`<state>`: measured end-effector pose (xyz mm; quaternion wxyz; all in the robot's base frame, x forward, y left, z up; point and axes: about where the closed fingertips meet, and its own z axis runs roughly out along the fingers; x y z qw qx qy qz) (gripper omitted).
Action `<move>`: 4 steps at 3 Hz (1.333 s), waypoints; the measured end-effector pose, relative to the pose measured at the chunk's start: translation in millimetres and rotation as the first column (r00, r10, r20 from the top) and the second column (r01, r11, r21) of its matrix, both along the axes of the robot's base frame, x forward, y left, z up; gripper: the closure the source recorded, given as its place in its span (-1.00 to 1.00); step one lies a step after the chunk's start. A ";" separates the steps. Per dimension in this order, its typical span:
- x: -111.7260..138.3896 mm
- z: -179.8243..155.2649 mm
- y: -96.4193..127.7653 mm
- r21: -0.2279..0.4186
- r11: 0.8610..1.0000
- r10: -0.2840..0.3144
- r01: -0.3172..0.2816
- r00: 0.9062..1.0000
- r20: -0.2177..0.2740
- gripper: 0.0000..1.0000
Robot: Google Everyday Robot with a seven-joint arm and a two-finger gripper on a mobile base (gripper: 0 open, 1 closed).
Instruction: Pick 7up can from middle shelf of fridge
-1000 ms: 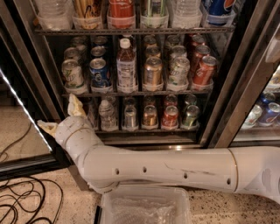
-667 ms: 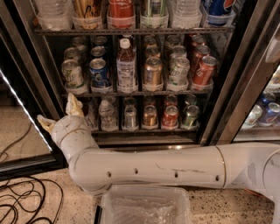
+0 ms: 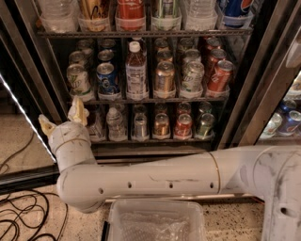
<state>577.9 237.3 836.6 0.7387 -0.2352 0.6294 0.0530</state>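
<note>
The 7up can (image 3: 78,81), silver-white with green markings, stands at the left end of the middle shelf (image 3: 155,100) in the fridge (image 3: 263,99). To its right are a blue Pepsi can (image 3: 107,77), a bottle (image 3: 136,70) and a gold-bronze can (image 3: 164,77). My gripper (image 3: 62,117) is open and empty. It is below and a little left of the 7up can, in front of the lower rack's left end, with its fingertips (image 3: 78,108) pointing up. My white arm (image 3: 155,181) stretches across the view from the right.
The open glass door with a light strip (image 3: 23,117) stands at the left. Black cables (image 3: 23,212) lie on the floor at lower left. A clear plastic bin (image 3: 155,221) sits below my arm. Large bottles (image 3: 130,9) stand on the rack above, and small cans and water bottles (image 3: 141,124) on the one below.
My arm has swung to the left, carrying the gripper leftward in front of the lower rack. The fingers have stayed open. The cans have not moved.
</note>
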 end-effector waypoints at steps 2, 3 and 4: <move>14.5 2.1 -3.6 0.026 0.995 -0.099 0.098 0.995 0.024 -0.22; 20.3 1.4 -6.7 0.032 0.992 -0.127 0.126 0.992 0.026 -0.16; 27.5 -0.5 -5.7 0.035 0.990 -0.139 0.138 0.990 0.022 -0.20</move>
